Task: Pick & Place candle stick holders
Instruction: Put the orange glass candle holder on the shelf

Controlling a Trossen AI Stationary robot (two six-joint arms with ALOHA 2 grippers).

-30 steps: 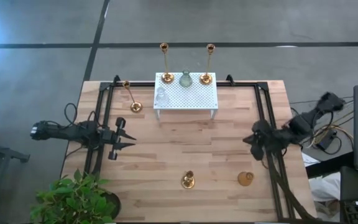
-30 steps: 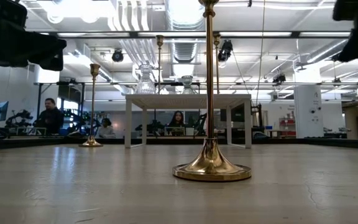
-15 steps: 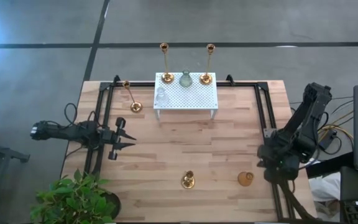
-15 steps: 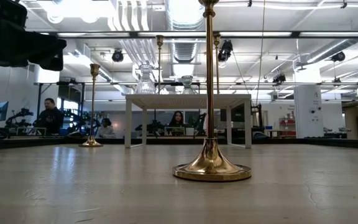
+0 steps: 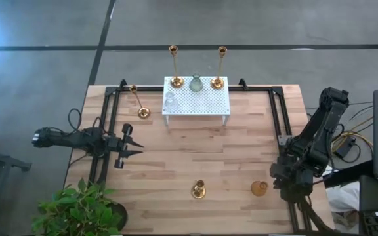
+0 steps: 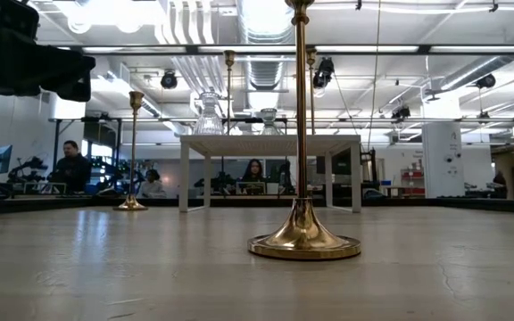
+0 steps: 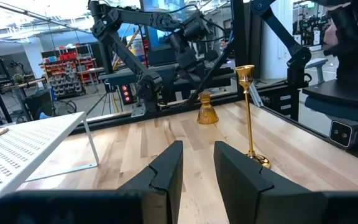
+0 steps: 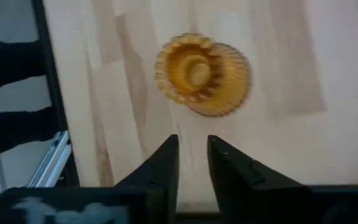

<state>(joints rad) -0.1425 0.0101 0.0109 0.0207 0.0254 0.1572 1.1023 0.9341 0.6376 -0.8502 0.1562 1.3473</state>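
A: Start with what is hard to read. The pale wooden table is plain enough from above, but in the low view the white perforated metal rack shows only edge-on, and the tall brass candle stick holder with the round base near the front edge runs out of the top of the picture.

B: And the people?

A: Small seated figures beyond the far edge; little can be told of them. The leafy green potted plant is cut off at the front left corner.

B: The arms?

A: The right gripper points down just beside the squat ribbed amber-brass holder, short of it; its jaws stand narrowly apart with nothing between them. From above that gripper shows at the end of the arm. The left gripper hangs over the left side, jaws parted a little, empty.

B: The other holders?

A: On the rack: two tall brass holders, one at the back left and one at the back right, a greenish clear glass holder between them, and a clear glass holder at the left edge. A tall brass holder stands on the table left of the rack.
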